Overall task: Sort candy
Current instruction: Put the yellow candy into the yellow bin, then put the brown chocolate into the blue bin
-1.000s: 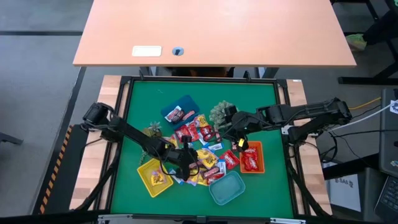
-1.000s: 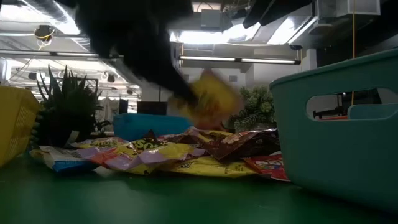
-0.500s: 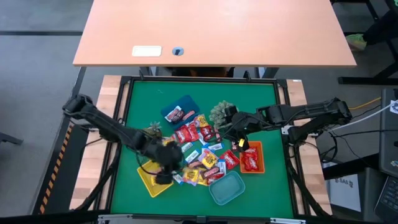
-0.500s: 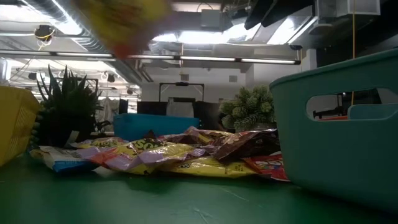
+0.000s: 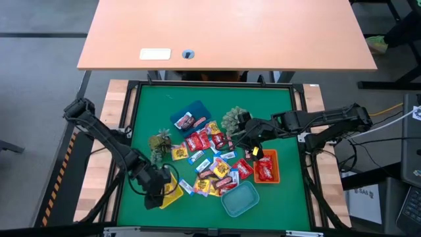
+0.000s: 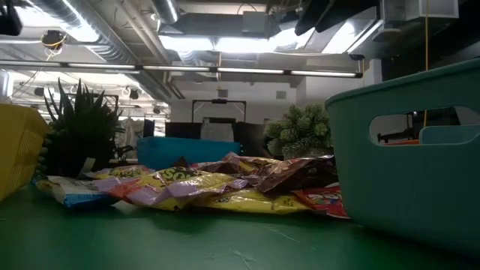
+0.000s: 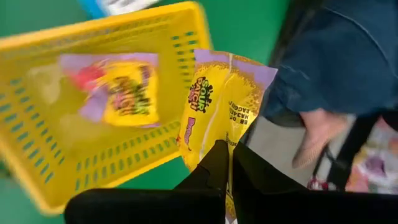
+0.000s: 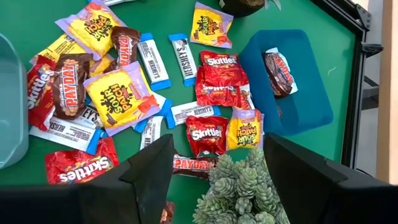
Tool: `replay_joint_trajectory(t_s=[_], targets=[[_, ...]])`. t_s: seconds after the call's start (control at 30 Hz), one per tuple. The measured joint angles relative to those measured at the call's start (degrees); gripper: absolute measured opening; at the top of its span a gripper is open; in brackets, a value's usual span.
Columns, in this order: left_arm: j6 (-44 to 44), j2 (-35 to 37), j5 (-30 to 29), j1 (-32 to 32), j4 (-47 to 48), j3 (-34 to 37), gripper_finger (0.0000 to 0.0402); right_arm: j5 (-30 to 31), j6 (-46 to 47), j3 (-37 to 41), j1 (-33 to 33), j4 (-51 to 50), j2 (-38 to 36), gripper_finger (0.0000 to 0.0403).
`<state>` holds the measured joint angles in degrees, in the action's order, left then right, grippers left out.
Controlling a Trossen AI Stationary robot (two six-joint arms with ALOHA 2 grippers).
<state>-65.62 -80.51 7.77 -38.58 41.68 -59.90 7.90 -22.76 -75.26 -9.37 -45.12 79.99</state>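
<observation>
Since the earlier high view, the left arm has swung from the middle of the candy pile to the near-left of the green mat (image 5: pixel 276 197), and its left gripper (image 5: pixel 160 193) now hangs over the yellow tray (image 5: pixel 172 195); the right arm has not shifted. Its right gripper (image 5: pixel 253 146) waits beside the small artificial plant (image 5: pixel 233 119) near the orange tray (image 5: pixel 271 176), fingers partly open and empty, well placed, in my judgement, for the red packets still loose on the mat. The teal tray (image 5: pixel 241 199) shows no candy, while the blue tray (image 8: pixel 298 81) holds two dark brown packets (image 8: pixel 277 68). In the left wrist view the fingers are pressed together on the edge of a yellow Sour Patch packet (image 7: pixel 217 106), hanging just past the tray's rim, presumably to be dropped beside the one yellow packet (image 7: pixel 127 93) already lying inside. The remaining candy pile (image 5: pixel 210 161) lies mid-mat between the trays. Legible wrappers in the right wrist view: Skittles (image 8: pixel 219 71) on red, Payday (image 8: pixel 67 78) on dark brown, Hershey's (image 8: pixel 185 56) on blue-and-white, Sour Patch (image 8: pixel 118 96) on yellow.
</observation>
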Motion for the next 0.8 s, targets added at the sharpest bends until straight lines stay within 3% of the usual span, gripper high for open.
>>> replay_joint_trajectory(t_s=[0.4, 0.8], targets=[[-10.8, 0.0, -3.2, -0.6, 7.3, 0.0, 0.0005, 0.0, 0.0, 0.0, 0.0, 0.0, 0.0, 0.0248], [-10.9, 0.0, -8.5, -0.6, 7.9, 0.0, 0.0129, 0.0, 0.0, 0.0, 0.0, -0.1, 0.0, 0.0248]])
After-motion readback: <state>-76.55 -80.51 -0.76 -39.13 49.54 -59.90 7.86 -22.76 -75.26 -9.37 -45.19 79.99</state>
